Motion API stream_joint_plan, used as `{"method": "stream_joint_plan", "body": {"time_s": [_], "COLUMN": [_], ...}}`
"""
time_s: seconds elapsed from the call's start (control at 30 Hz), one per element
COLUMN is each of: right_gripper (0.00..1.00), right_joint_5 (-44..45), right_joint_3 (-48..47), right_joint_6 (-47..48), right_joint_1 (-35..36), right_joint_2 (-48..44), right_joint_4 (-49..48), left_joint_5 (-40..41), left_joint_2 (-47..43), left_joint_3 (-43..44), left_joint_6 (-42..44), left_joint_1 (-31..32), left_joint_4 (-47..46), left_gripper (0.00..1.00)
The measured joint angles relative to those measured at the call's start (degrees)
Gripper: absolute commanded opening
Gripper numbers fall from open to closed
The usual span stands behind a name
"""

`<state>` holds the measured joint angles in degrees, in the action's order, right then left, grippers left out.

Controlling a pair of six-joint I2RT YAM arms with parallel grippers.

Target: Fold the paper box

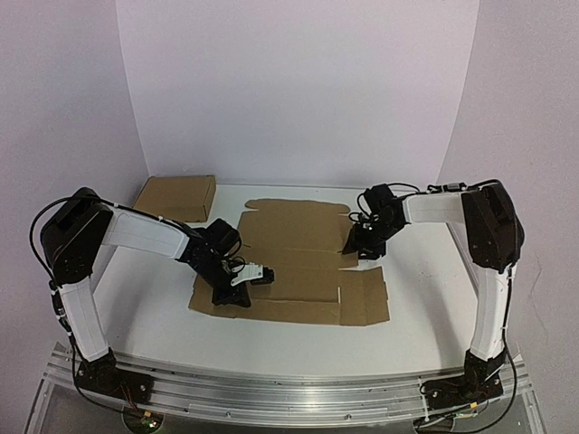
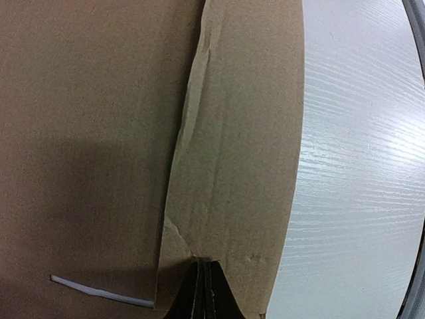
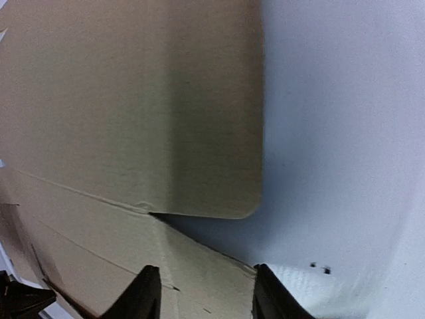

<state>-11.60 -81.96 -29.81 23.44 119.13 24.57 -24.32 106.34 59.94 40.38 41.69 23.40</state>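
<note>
The paper box (image 1: 298, 258) lies as a flat brown die-cut sheet in the middle of the table. My left gripper (image 1: 265, 276) is low over its left part. In the left wrist view the left gripper (image 2: 205, 292) is shut, and its tips touch a creased flap (image 2: 239, 153) that overlaps the main panel. My right gripper (image 1: 355, 248) is at the sheet's right edge. In the right wrist view the right gripper (image 3: 207, 296) is open. A narrow cardboard strip (image 3: 199, 266) lies between its fingers, and a rounded flap (image 3: 153, 106) is just beyond.
A smaller plain brown cardboard box (image 1: 176, 197) sits at the back left. The white tabletop (image 1: 416, 298) runs to the right of the sheet, and white walls close in the back and sides. A metal rail (image 1: 289, 389) borders the near edge.
</note>
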Motion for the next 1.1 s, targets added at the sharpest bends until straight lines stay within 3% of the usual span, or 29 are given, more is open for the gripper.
{"method": "stream_joint_plan", "body": {"time_s": [0.17,0.33,0.53,0.7,0.87,0.97,1.1], "right_gripper": [0.1,0.1,0.02,0.02,0.02,0.02,0.02], "right_joint_5": [-2.37,-2.13,-0.54,2.2,2.73,2.6,2.5], "right_joint_3": [-1.18,-1.06,-1.04,-1.0,-0.91,-0.91,-0.91], "right_joint_6": [-1.98,-4.28,-6.1,-5.68,-3.38,-2.17,-0.98], "right_joint_1": [0.0,0.25,1.58,2.32,2.38,2.38,2.38], "right_joint_2": [0.11,0.11,0.11,-0.07,-0.35,-0.38,-0.53], "right_joint_4": [-0.12,-0.01,0.14,0.77,1.16,1.27,1.62], "left_joint_5": [-0.05,-1.06,-8.66,-16.92,-15.47,-10.77,-4.95], "left_joint_2": [-0.02,0.24,1.06,2.12,4.14,7.44,13.16], "left_joint_3": [0.02,1.79,6.9,15.84,23.23,25.12,26.3], "left_joint_6": [-0.22,-2.58,-8.74,-19.2,-31.14,-35.39,-37.78], "left_joint_1": [0.0,0.04,-0.63,-5.77,-13.59,-17.28,-19.7], "left_joint_4": [0.02,2.57,8.11,9.7,9.08,9.5,10.18], "left_gripper": [0.05,0.08,0.36,0.43,0.57,0.56,0.39]}}
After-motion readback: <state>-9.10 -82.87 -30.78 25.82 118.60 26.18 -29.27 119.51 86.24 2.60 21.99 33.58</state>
